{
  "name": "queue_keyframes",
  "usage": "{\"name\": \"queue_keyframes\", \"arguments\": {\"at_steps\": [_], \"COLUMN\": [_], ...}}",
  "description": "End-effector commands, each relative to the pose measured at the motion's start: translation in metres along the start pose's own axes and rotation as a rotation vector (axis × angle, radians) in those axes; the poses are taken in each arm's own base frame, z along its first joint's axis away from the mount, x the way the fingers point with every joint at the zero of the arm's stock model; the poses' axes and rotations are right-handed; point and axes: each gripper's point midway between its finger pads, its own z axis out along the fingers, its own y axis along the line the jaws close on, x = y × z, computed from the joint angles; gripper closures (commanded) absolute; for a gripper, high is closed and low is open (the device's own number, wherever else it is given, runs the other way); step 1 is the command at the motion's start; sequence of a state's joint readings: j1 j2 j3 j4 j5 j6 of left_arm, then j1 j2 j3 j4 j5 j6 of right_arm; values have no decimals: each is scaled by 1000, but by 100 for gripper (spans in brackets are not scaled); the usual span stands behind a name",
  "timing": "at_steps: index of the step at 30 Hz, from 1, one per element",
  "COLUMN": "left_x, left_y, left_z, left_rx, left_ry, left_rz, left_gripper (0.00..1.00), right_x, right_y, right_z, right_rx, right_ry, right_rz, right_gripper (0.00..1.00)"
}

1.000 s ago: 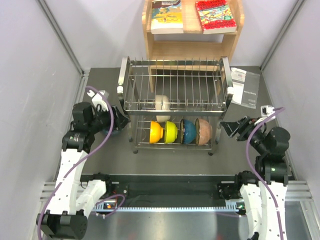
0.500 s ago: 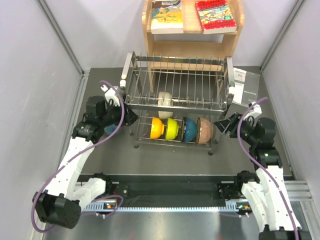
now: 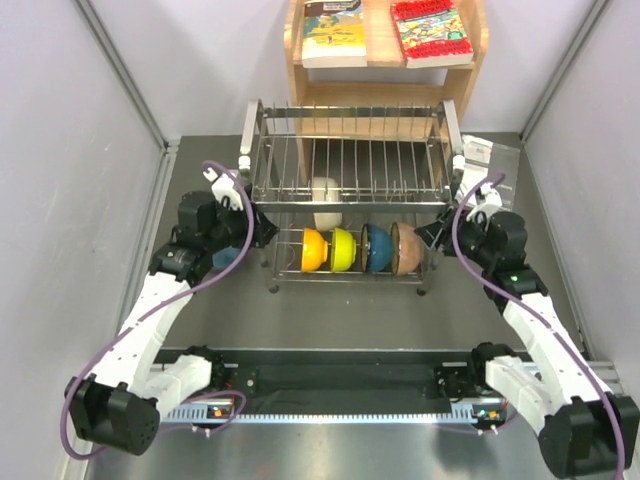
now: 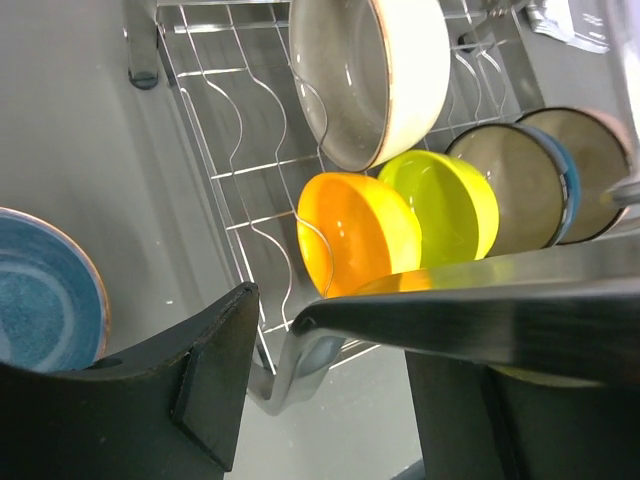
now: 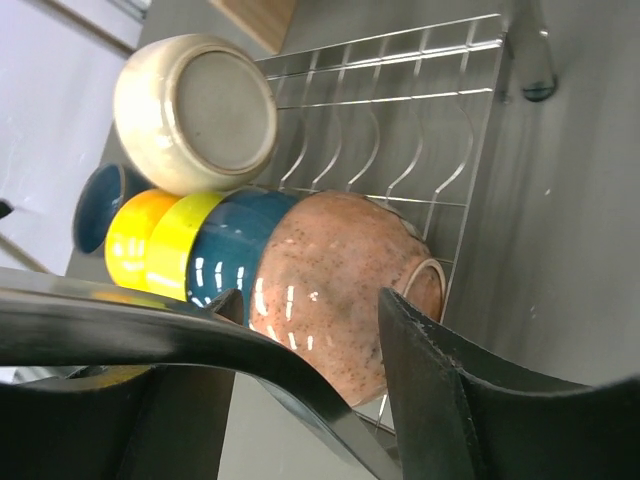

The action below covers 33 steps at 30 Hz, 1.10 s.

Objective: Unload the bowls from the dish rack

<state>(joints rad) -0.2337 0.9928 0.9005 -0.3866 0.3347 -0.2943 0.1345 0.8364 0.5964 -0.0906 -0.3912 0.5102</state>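
Top external view: both arms have closed in on the dish rack (image 3: 345, 150), which has slid back on the bench (image 3: 340, 325). Left fingers (image 4: 215, 370) and right fingers (image 5: 450, 400) are spread, each straddling a rack bar, gripping nothing. Five bowls (image 3: 313, 250) remain racked; the arms are likely pushing the rack back before unloading.

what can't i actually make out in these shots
Light blue bowl: cut off by the left wrist view's edge; the left arm covers most of it from above.
Left tool and right tool: whether either touches the dish rack rail, which blurs across both wrist views and is too small from above.
Orange bowl: mostly behind the lime bowl in the right wrist view.
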Motion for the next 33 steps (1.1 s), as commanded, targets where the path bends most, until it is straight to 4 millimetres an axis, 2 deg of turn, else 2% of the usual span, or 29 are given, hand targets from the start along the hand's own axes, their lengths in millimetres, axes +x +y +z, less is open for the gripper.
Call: {"name": "queue_keyframes", "arguments": {"at_steps": [1, 2, 7, 17, 21, 25, 29, 31, 32, 33], "left_x": [-12, -14, -19, -39, -38, -30, -35, -42, -45, -51], "left_y": [10, 12, 24, 32, 37, 38, 40, 37, 36, 31], "left_z": [13, 15, 34, 59, 66, 63, 52, 39, 34, 22], "left_rx": [-42, -50, -88, -107, -124, -125, -151, -164, -169, -167], "left_ry": [-50, -51, -47, -73, -69, -65, -107, -130, -145, -179], "left_rz": [1, 5, 4, 8, 7, -4, -4, -7, -4, 3], "left_gripper": [37, 37, 37, 37, 36, 34, 32, 31, 31, 30], "right_x": [-35, -41, -44, -54, -57, -57, -59, -59, -60, -61], "right_y": [7, 10, 9, 3, 1, 0, 3, 3, 4, 5], "right_z": [14, 16, 32, 56, 65, 66, 56, 48, 38, 33], "right_rx": [13, 3, 0, 14, 14, 19, 25, 41, 45, 49], "right_ry": [-90, -109, -100, -94, -86, -68, -73, -84, -101, -115], "right_rz": [-57, -65, -61, -86, -101, -118, -121, -117, -116, -117], "right_gripper": [43, 43, 43, 42, 37, 31, 28, 27, 27, 27]}}
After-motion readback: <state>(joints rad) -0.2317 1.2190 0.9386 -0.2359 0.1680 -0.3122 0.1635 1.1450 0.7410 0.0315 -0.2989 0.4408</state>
